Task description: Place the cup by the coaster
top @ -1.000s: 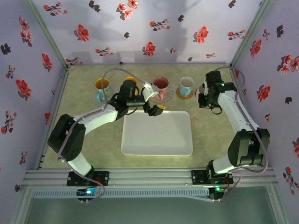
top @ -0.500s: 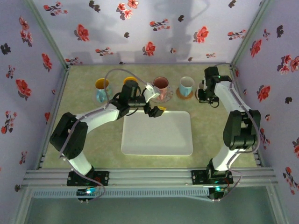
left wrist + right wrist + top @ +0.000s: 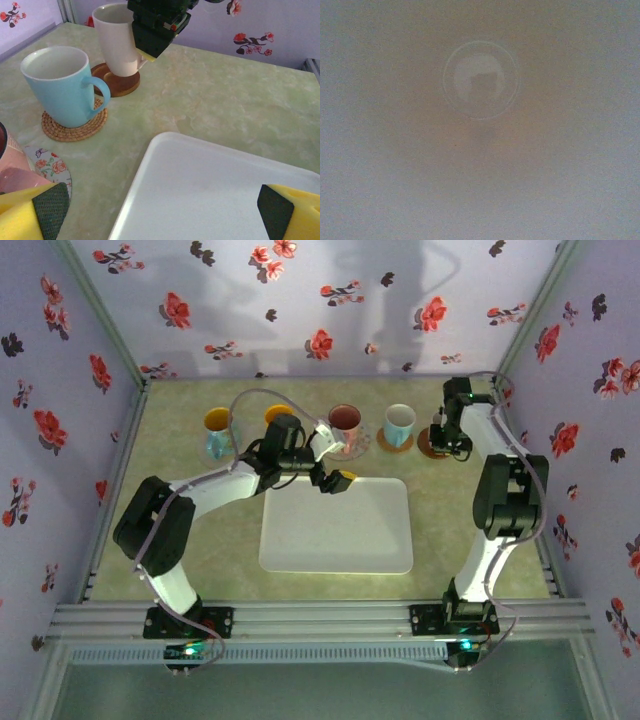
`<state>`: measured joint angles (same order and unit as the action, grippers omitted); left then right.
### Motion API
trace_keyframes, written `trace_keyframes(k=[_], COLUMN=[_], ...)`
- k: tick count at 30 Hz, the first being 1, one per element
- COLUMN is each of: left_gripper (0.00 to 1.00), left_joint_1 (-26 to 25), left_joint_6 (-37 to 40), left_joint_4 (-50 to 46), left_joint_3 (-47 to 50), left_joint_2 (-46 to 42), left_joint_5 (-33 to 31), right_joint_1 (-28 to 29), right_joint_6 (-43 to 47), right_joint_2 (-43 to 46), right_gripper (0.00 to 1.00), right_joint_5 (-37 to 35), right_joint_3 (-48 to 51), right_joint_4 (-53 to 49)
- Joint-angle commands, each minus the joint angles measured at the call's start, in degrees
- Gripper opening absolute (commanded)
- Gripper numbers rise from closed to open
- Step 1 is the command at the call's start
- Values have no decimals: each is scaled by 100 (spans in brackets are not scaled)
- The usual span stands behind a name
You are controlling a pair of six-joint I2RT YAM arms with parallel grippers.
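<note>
Right tool (image 3: 150, 42) nearly closed, apparently tight on white cup (image 3: 112, 45) just above wooden coaster (image 3: 116, 86); left tool (image 3: 160, 212) wide, empty.

Nothing here can be read as text, a number, a brand or a sign — the only marks are pictures. Red and dark flower prints dot the walls (image 3: 300, 310), and a butterfly-and-flower pattern decorates the printed coaster (image 3: 50, 169) under the pink cup (image 3: 7, 155). The cream mug (image 3: 117, 45) and the blue mug (image 3: 60, 85) have plain sides.
</note>
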<state>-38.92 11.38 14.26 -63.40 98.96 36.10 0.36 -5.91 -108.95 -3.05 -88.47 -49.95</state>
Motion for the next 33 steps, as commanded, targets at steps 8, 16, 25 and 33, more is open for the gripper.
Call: trace_keyframes(k=[8, 16, 25, 33], left_gripper=[100, 100, 100, 100], left_joint_1=[-59, -66, -68, -65], left_joint_6=[190, 262, 438, 471], left_joint_4=[-231, -350, -582, -688], left_joint_3=[-260, -313, -375, -425], left_joint_2=[158, 159, 116, 124], left_joint_5=[68, 73, 73, 72], right_joint_1=[-72, -80, -82, -80], right_joint_6=[127, 118, 161, 170], right_joint_2=[-441, -785, -1000, -1180], right_gripper=[0, 4, 6, 8], right_joint_5=[-161, -267, -320, -210], right_joint_3=[-681, -1130, -1428, -1481], right_joint_4=[174, -55, -321, -427])
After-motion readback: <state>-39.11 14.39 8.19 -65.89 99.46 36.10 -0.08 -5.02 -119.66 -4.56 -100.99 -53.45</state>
